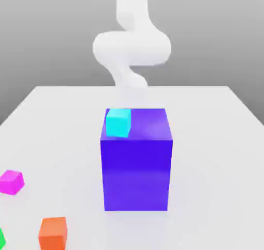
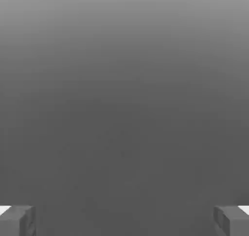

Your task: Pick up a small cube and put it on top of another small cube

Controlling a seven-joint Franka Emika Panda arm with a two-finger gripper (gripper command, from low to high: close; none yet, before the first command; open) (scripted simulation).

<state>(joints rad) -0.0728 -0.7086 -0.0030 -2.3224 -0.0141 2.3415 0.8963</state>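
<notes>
- Our gripper [image 2: 124, 220] hangs spread wide and empty, fingertips [image 2: 17, 220] far apart; we judge it ready for a first approach
- From the blue-violet block [image 1: 136, 177], the small cube [image 1: 11, 182] lies at nine o'clock on the table [image 1: 216, 140]; the orange cube [image 1: 52, 233] at seven
- We see a cyan cube [image 1: 118, 122] atop the block

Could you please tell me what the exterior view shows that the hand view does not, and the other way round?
Exterior view alone: the white arm behind a big blue-violet block with a cyan cube on top, plus the magenta-pink cube, an orange cube and a green sliver on the white table.

Hand view alone: the open claw, its two fingertips spread wide, nothing between them.

Shared: a plain grey background.
</notes>
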